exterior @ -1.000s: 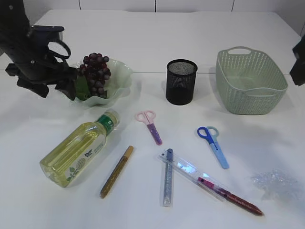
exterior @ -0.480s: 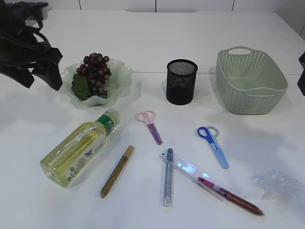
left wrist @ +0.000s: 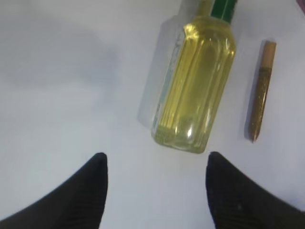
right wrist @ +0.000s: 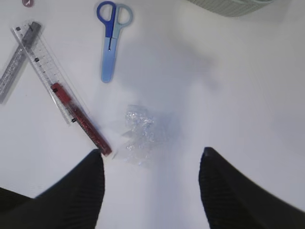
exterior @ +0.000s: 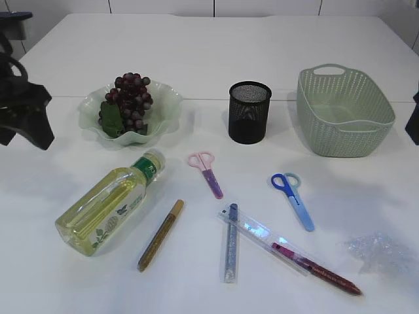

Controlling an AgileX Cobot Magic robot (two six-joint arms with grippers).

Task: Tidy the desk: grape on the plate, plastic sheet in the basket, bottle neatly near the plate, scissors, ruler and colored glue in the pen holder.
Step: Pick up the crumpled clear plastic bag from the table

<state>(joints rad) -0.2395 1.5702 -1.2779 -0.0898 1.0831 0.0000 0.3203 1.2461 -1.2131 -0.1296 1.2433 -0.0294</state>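
Dark purple grape bunch with a green leaf lies in the pale green wavy-rimmed plate. Yellow-filled bottle, green cap toward the plate, lies on its side in front of it. Gold glue pen lies just right of the bottle. Black mesh pen holder stands upright right of the plate; green woven basket farther right. Pink scissors, blue scissors, silver glue pen, clear ruler and red glue pen lie flat in front of the holder. Crumpled plastic sheet lies in front of the basket.
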